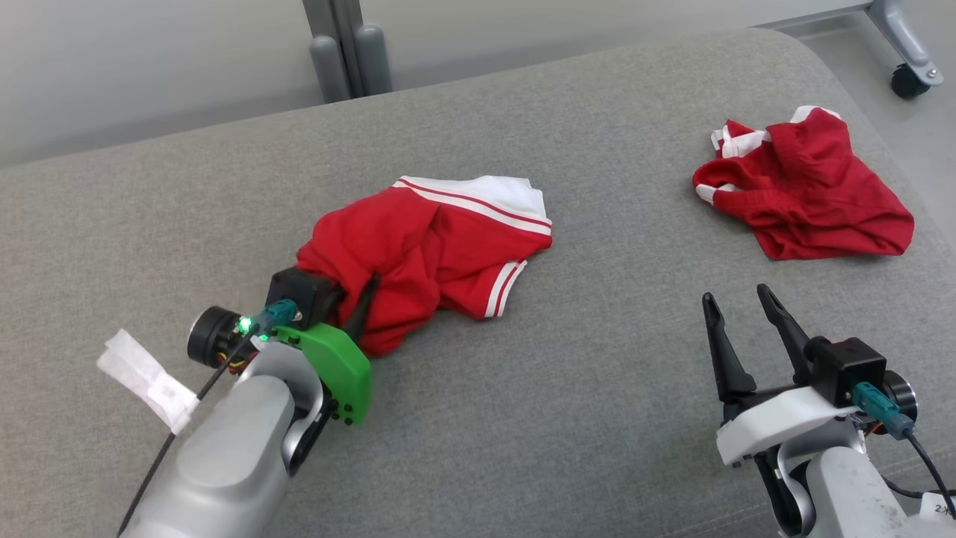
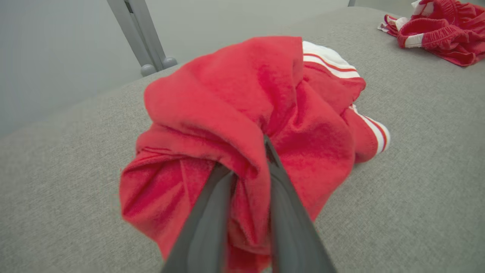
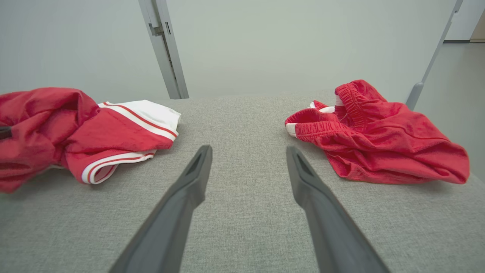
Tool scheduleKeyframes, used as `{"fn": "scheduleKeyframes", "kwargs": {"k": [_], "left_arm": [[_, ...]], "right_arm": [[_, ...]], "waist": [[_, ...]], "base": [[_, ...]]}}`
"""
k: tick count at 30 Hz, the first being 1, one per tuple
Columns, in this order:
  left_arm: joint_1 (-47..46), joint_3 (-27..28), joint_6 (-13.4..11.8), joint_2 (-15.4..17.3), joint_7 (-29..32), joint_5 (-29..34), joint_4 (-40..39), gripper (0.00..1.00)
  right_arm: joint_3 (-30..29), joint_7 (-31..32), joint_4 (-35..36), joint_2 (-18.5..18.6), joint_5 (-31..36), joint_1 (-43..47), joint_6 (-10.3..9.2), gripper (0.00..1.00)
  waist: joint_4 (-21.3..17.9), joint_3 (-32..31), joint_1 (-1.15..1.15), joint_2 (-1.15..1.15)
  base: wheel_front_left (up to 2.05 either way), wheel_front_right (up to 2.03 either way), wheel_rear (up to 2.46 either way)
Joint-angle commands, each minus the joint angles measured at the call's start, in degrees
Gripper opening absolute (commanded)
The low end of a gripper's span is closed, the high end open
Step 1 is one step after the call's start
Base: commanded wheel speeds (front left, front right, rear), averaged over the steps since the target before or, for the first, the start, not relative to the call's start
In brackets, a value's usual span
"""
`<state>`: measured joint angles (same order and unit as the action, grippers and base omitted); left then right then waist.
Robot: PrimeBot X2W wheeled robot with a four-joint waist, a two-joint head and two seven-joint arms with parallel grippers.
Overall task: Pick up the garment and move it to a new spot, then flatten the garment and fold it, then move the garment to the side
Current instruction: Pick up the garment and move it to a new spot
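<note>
Grey upholstered worktop [image 1: 560, 388]. Item: red garment [image 1: 418, 246], crumpled mid-surface, long axis running up and right from the left end effector [image 1: 358, 302], which pinches its near fold. Right end effector [image 1: 736, 295] (spread, empty) well apart.

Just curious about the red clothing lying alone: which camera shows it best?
The right wrist view: the red shorts lie close and whole. The head view shows them whole but farther; the left wrist view cuts them off.

The head camera looks down over the grey fabric surface [image 1: 597, 418]. The left wrist camera sits close against the crumpled red white-trimmed garment [image 2: 227, 94]; the right wrist camera, low and farther off, shares it.
</note>
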<state>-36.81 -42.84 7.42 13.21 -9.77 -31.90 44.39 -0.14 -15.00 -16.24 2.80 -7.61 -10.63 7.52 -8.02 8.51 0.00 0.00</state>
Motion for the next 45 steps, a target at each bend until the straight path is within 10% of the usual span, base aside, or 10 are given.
{"fn": "scheduleKeyframes", "kwargs": {"k": [1,10,45], "left_arm": [[0.80,-0.06,0.12,-0.44,-1.17,-0.34,0.76,1.00],[2.73,3.24,-0.29,-3.69,-5.37,-2.14,4.11,1.00],[36.42,36.78,-3.28,-9.84,-5.43,11.84,-25.33,1.00]], "right_arm": [[-0.25,-0.26,-0.17,0.19,-0.10,-0.52,-0.07,1.00],[-1.02,-0.26,-0.47,0.18,0.86,-0.54,-0.07,1.00],[-0.44,-0.26,1.74,0.20,-0.71,9.00,-0.07,1.00]], "waist": [[0.28,0.01,0.00,0.00],[2.51,-1.43,0.00,0.00],[7.50,-9.18,0.00,0.00]], "base": [[0.00,0.00,0.00],[0.00,0.00,0.00],[0.00,0.00,0.00]]}}
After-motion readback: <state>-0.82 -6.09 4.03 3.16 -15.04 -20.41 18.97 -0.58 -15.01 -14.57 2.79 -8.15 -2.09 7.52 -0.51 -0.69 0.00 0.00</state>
